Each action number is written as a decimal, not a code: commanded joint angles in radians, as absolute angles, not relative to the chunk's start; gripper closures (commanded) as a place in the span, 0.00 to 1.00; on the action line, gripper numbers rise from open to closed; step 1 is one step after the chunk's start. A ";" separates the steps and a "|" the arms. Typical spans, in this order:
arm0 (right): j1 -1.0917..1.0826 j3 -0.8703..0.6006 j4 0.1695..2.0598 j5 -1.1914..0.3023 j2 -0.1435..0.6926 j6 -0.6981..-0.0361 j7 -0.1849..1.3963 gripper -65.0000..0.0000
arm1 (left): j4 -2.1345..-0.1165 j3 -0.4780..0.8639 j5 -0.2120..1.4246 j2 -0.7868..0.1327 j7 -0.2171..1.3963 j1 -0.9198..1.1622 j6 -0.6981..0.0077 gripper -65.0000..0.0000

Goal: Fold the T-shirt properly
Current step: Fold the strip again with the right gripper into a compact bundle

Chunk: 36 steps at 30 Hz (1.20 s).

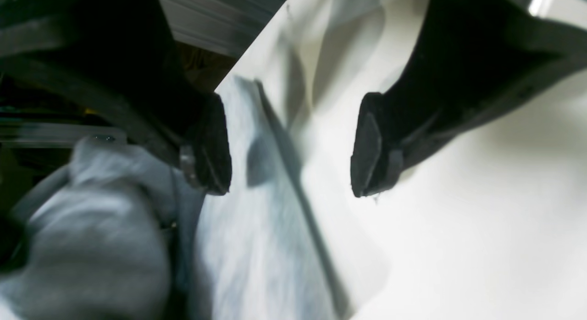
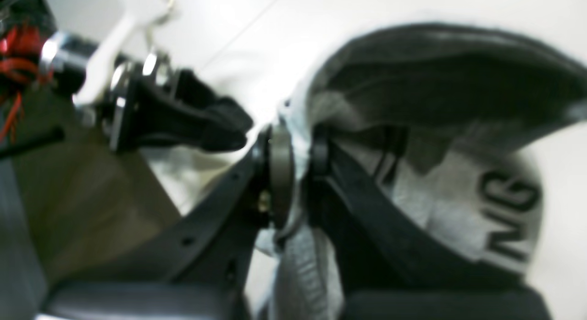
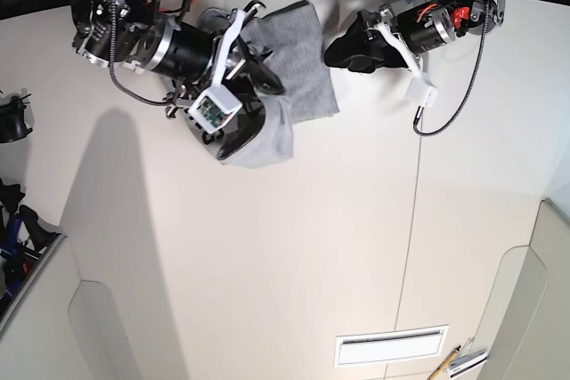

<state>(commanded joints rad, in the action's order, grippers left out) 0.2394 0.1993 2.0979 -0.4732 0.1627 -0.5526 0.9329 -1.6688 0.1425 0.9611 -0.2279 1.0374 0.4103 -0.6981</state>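
The grey T-shirt [image 3: 298,60] lies bunched at the table's far edge. In the right wrist view it shows black block letters [image 2: 509,214]. My right gripper [image 3: 265,82] is at the shirt's left side, and its jaws are shut on a fold of the fabric [image 2: 296,164]. My left gripper [image 3: 337,52] is at the shirt's right edge. In its wrist view the gripper [image 1: 289,168] is open and empty, with the shirt's edge [image 1: 257,228] lying below the gap. It also shows blurred in the right wrist view [image 2: 220,125].
The white table [image 3: 312,238] has a thin seam [image 3: 414,220] running front to back and a slotted vent [image 3: 387,344] near the front. The table's far edge [image 1: 257,40] is close to the shirt, with dark frame parts beyond. A cable [image 3: 463,86] hangs from the left arm.
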 joint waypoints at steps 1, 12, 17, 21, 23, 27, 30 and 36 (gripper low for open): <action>0.239 0.229 2.072 -0.465 0.163 -0.553 0.923 0.62 | -1.669 0.142 0.962 -0.228 1.040 0.410 -0.698 0.31; 0.239 0.481 2.073 -0.531 0.163 -0.588 0.913 0.39 | -1.669 0.314 1.176 -0.267 1.206 0.411 -0.698 0.31; 0.239 0.464 2.150 -0.469 0.140 -0.553 0.910 0.41 | -1.670 0.481 1.354 -0.296 1.298 0.411 -0.698 0.31; 0.237 0.305 2.163 -0.448 0.130 -0.546 0.889 0.96 | -1.686 0.519 1.449 -0.302 1.359 0.425 -0.698 0.31; 0.233 0.217 2.156 -0.449 0.130 -0.546 0.886 1.00 | -1.688 0.519 1.459 -0.302 1.359 0.432 -0.698 0.31; 0.223 0.090 2.104 -0.449 0.130 -0.546 0.849 1.00 | -1.688 0.519 1.467 -0.302 1.359 0.432 -0.698 0.31; 0.175 0.038 2.036 -0.449 0.130 -0.546 0.830 1.00 | -1.688 0.519 1.478 -0.302 1.359 0.432 -0.698 0.31; 0.045 -0.014 1.857 -0.445 0.130 -0.546 0.830 1.00 | -1.688 0.519 1.478 -0.302 1.371 0.433 -0.698 0.31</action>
